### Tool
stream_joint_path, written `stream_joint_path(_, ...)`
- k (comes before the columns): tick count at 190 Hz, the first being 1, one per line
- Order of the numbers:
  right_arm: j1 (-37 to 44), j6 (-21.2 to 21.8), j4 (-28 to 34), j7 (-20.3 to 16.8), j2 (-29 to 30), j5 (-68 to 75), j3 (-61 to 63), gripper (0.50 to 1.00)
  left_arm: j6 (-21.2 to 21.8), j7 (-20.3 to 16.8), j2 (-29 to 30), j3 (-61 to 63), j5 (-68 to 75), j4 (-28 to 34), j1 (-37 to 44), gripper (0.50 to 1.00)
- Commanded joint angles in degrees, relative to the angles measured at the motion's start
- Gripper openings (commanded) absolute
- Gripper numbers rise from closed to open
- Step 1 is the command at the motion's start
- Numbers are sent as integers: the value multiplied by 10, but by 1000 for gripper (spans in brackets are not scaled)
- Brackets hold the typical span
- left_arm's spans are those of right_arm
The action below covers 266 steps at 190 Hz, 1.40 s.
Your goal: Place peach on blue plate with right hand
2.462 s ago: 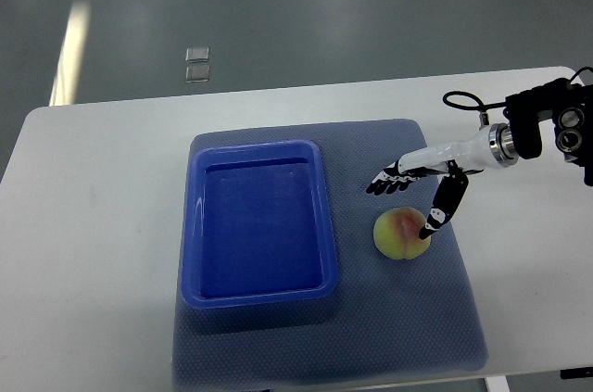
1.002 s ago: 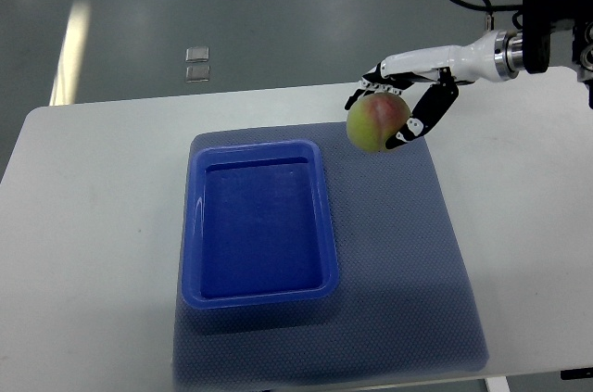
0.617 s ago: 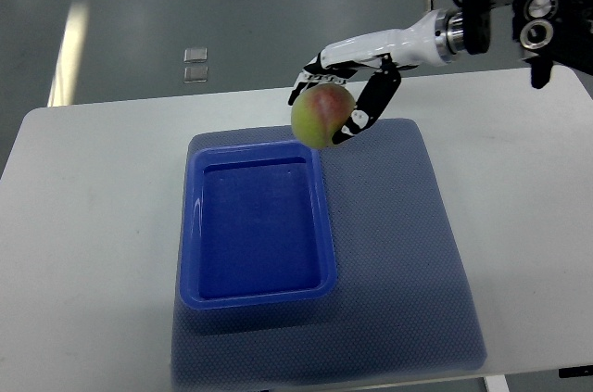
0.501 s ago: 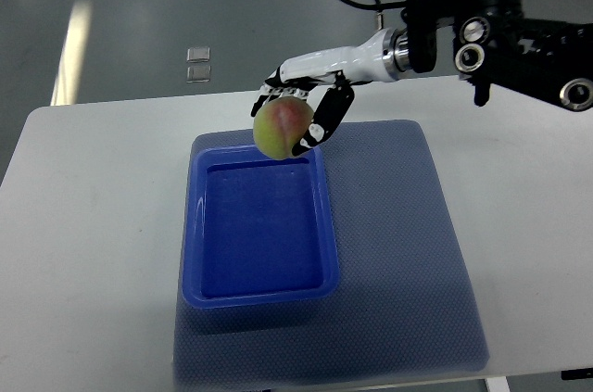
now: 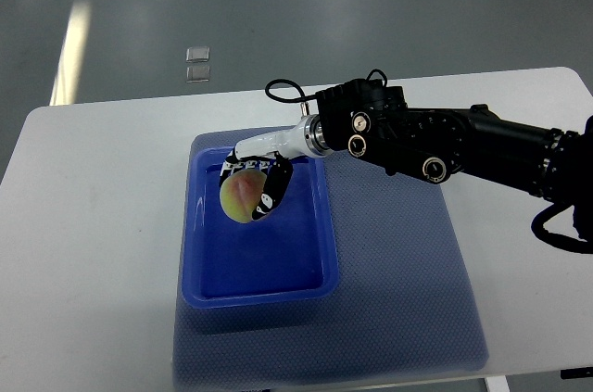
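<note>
Top view: the right hand (image 5: 255, 179), fingers curled around the peach (image 5: 240, 197), has swung from the mat's far edge to above the blue plate (image 5: 258, 287); lowering and release likely remain.

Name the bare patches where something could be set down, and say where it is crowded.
Free: the near half of the blue plate, the mat right of it, and the white table left of it. Crowded: the plate's far end, where the right hand holds the peach.
</note>
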Motion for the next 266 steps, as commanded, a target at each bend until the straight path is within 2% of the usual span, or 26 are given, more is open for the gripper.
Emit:
stream_joint_path(1,-17,-1,-15,1,1,0,2,686,0,1,0,0,0,1,0,1000)
stream_joint_path(5,-17,-1,-15,1,1,0,2,686,0,1,0,0,0,1,0,1000)
stream_joint_path(6,-22,-2,-19,1,1,0,2,771,0,0,0,0,0,1,0,1000)
stream_joint_path(7,-22,-3,-19,1,1,0,2,801,0,1,0,0,0,1,0,1000)
stream_joint_path(8,-22,-3,-19,1,1,0,2,801,0,1,0,0,0,1,0,1000)
stream_joint_path(9,-22,-3,-19,2,1,0,2,827,0,0,0,0,0,2,0,1000)
stream_joint_path(11,-22,-3,-19,2,1,0,2,827,0,0,0,0,0,2,0,1000)
stream_joint_path(12,-23,-4,-19,2,1,0,2,858,0,0,0,0,0,2,0,1000)
stream_joint_path(13,-23,-4,-19,2,1,0,2,858,0,0,0,0,0,2,0,1000)
stream_joint_path(14,-23,-5,-19,2,1,0,2,882,0,0,0,0,0,2,0,1000)
stream_joint_path(18,-23,-5,-19,3,1,0,2,905,0,1,0,0,0,2,0,1000)
stream_joint_path(28,-22,-5,-19,3,1,1,3,917,0,0,0,0,0,3,0,1000)
stream_joint_path(99,-3,3,-8,3,1,15,62,928,0,0,0,0,0,4,0,1000)
stream_joint_path(125,-7,2,-7,5,-45,30,198,928,0,0,0,0,0,5,0,1000)
stream_joint_path(157,-96,-1,-7,5,-74,128,384,928,0,1,0,0,0,3,0,1000)
stream_joint_path(192,-202,-4,-8,6,-70,278,555,928,0,1,0,0,0,3,0,1000)
stream_joint_path(217,-270,-4,-12,7,-64,397,621,928,0,1,0,0,0,4,0,1000)
stream_joint_path(227,-270,-4,-12,7,-64,397,621,928,0,1,0,0,0,4,0,1000)
stream_joint_path(229,-297,-4,-18,22,-64,454,639,928,0,1,0,0,0,3,0,1000)
stream_joint_path(239,-314,-3,-27,44,-65,493,643,928,0,1,0,0,0,3,0,1000)
stream_joint_path(266,-323,3,-82,85,-64,525,643,930,0,2,0,0,0,3,0,1000)
